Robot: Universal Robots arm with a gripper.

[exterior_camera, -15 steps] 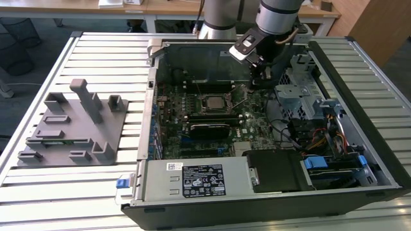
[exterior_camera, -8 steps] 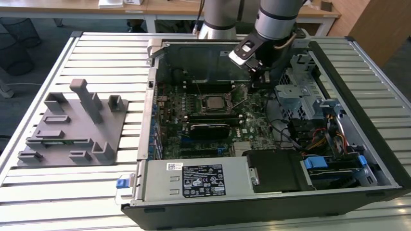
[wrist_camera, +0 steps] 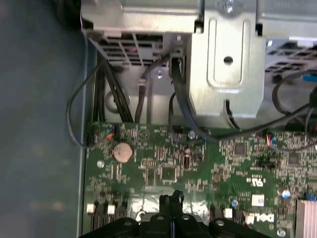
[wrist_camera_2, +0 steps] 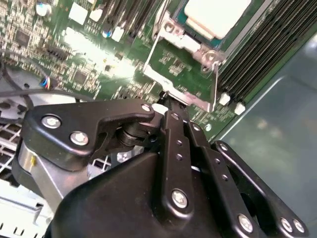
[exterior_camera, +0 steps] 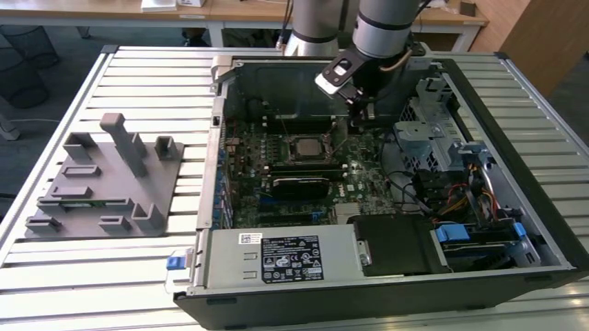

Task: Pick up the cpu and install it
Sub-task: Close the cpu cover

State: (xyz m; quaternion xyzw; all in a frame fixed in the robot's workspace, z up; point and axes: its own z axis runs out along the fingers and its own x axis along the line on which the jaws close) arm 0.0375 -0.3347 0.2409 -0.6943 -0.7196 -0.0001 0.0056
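Inside the open computer case [exterior_camera: 368, 303], which rests on the slatted table [exterior_camera: 138, 262], the cpu [exterior_camera: 307, 147] lies flat in the motherboard socket, pale top up, with dark memory slots [exterior_camera: 299, 169] just beside it. The claw [exterior_camera: 361, 117] hangs over the board near the socket, on the exterior view's right of it, its black fingers clenched together with nothing seen between them. Close around it stand the drive cage [exterior_camera: 432, 138] and a tangle of coloured wires [exterior_camera: 457, 200]; the boxed power supply [exterior_camera: 281, 256] fills the case's near corner. Well apart, on the exterior view's left, the grey fixture [exterior_camera: 101, 183] with upright posts sits on the table outside the case.

In the second wrist view the claw [wrist_camera_2: 167, 99] has its tip right at the edge of a silver metal frame [wrist_camera_2: 184, 69] adjoining the cpu [wrist_camera_2: 215, 15]; whether they touch I cannot tell. In the first wrist view the claw [wrist_camera: 171, 201] is over green board, with a coin cell [wrist_camera: 123, 152], black cables [wrist_camera: 181, 106] and the drive cage [wrist_camera: 228, 59] beyond.
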